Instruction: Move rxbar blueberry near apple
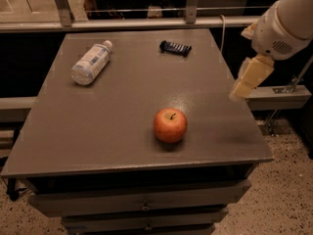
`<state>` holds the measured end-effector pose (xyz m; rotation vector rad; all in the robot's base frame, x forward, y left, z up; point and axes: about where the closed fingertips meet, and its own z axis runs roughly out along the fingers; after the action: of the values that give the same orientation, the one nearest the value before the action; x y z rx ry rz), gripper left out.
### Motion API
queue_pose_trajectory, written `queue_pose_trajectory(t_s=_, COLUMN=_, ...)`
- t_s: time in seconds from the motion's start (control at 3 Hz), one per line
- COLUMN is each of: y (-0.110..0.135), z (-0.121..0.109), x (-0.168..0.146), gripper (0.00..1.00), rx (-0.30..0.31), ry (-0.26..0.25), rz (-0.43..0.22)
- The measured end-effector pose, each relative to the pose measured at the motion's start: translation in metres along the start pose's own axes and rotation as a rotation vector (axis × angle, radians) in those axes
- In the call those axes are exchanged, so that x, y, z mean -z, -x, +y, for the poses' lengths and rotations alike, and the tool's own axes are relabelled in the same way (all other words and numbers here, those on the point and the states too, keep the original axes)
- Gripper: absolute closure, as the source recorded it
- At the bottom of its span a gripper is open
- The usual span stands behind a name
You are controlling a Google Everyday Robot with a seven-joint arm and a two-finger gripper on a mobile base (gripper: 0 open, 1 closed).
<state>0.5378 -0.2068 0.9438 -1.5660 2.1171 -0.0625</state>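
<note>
The rxbar blueberry (175, 47) is a small dark blue bar lying flat near the far edge of the grey table (122, 106), right of centre. The red-orange apple (170, 125) stands upright toward the front, about a third of the table's depth from the front edge. The gripper (248, 79) hangs off the white arm at the right edge of the table, above its right rim, well to the right of both the apple and the bar. It holds nothing that I can see.
A clear plastic bottle with a white label (90, 62) lies on its side at the far left. A metal rail (146, 22) runs behind the table. Drawers (142, 204) sit below the front edge. Speckled floor lies to the right.
</note>
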Motion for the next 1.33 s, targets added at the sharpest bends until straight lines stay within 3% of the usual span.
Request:
queue_pose_trajectory(t_s=0.33, y=0.002, z=-0.046, x=-0.034, gripper=0.0, rx=-0.088, ry=-0.036, rz=-0.113)
queue_pose_trajectory(t_s=1.0, y=0.022, z=-0.113, x=-0.111, gripper=0.0, rx=-0.275, ry=-0.006, rz=-0.374)
queue_pose_trajectory(t_s=1.33, y=0.022, z=-0.113, x=-0.11, gripper=0.0, rx=-0.274, ry=-0.005, rz=-0.373)
